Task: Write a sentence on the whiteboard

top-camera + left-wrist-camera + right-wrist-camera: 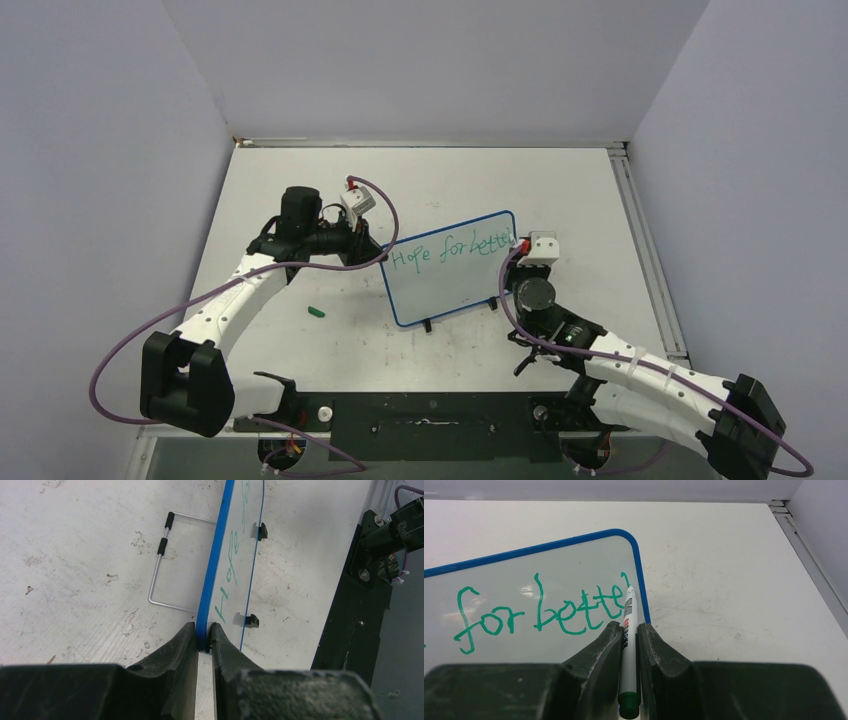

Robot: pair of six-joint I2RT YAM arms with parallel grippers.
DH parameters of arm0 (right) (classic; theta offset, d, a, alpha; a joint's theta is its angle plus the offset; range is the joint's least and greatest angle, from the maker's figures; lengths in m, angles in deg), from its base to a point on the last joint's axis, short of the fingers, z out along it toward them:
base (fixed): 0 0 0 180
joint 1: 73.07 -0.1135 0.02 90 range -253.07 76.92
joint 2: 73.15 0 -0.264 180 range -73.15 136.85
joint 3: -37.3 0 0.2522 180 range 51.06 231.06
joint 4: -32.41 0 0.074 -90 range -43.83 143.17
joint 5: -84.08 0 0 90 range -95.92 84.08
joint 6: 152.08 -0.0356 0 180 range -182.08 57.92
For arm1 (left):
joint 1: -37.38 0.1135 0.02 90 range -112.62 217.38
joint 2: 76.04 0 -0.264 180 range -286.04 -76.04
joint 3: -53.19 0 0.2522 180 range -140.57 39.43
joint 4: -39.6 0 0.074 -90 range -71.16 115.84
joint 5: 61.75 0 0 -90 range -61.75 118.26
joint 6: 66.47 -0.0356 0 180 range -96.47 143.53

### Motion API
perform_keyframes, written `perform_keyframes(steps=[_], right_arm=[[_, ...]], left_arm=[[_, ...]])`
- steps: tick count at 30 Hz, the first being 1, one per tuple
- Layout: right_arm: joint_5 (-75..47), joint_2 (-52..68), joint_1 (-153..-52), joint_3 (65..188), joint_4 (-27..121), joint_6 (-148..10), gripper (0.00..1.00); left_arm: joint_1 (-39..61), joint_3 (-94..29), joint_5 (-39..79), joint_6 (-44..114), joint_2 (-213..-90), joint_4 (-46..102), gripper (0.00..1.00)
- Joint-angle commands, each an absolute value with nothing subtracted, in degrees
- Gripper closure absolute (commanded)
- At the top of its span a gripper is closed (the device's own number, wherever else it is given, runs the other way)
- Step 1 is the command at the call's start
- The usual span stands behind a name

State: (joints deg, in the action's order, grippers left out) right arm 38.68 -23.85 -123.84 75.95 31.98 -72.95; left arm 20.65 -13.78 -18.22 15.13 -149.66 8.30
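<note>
the whiteboard (450, 270) stands on its feet on the tabletop (300, 190), a little right of centre, between my two arms. its face leans back and its long edges run at a slant across the tabletop.

my left gripper (202, 630) is clamped tight on the blue frame at the board's left edge, one finger on the front and one on the back. from my left wrist i look along that frame. a bent wire stand (165, 565) lies out behind the board, and two black feet (251, 621) show along the bottom edge.

my right gripper (629, 627) is closed around a marker (628, 650), a white barrel with a red and grey label and a green end cap near my palm. the marker points away from me. its tip meets the white surface just inside the frame's right side, near the upper right corner.

the sentence (544, 612) is in green handwriting along the top of the board. it reads "hope for bette", with one more short stroke right at the marker's tip. below that line the board is blank.

a small green object (317, 312) lies on the tabletop left of the board, near my left forearm and apart from everything else.
</note>
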Motion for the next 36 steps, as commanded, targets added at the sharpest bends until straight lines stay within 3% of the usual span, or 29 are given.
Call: perform_keyframes(steps=[1,24,36], right_arm=[[38.6,-23.2,-122.9,78.5,28.4,-71.7,0.95],[33.4,-31.8,-121.3,79.0,35.5,-73.7,0.95],[16.6,-37.8,-122.5,80.7,45.2,-78.6,0.95]], left_arm=[[20.5,-14.6,-15.7,12.9,-150.0,5.6,1.00],[20.5,-14.6,-15.7,13.0,-150.0,5.4,1.00],[20.2,-14.7,-15.1,13.4,-149.3,5.0,1.00]])
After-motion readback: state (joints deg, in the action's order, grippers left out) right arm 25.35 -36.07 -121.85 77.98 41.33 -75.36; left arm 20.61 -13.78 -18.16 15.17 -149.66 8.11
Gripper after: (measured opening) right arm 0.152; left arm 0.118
